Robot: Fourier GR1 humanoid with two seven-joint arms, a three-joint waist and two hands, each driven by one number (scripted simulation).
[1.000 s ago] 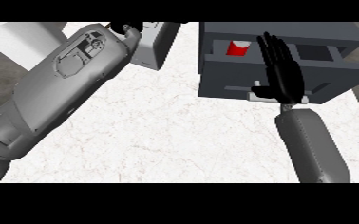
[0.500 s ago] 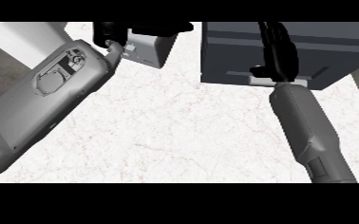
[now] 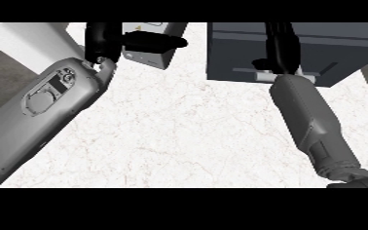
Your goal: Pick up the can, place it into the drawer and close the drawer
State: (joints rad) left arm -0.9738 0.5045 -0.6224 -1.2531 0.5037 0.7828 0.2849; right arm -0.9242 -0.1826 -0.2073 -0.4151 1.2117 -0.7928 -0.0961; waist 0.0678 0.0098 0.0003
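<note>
Can hidden. Drawer [image 3: 287,48] cut by top edge. Right hand [image 3: 282,48] fingertips cut off at top.

- The drawer [image 3: 287,53] now sits pushed in; its open compartment no longer shows.
- The can is out of sight.
- The right hand [image 3: 282,48] lies flat against the drawer front, further toward the counter's far edge.
- The left hand [image 3: 115,39] is higher, near the far edge.

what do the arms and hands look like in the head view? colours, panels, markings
Both forearms are smooth grey shells ending in black hands. The left forearm is bulky and rounded, with an inset oval panel holding a small round fitting near the wrist; its left hand is glossy black. The right forearm is slimmer and darker grey, tapering to a ribbed joint at the lower edge; its right hand is black. No cables or lettering visible.
</note>
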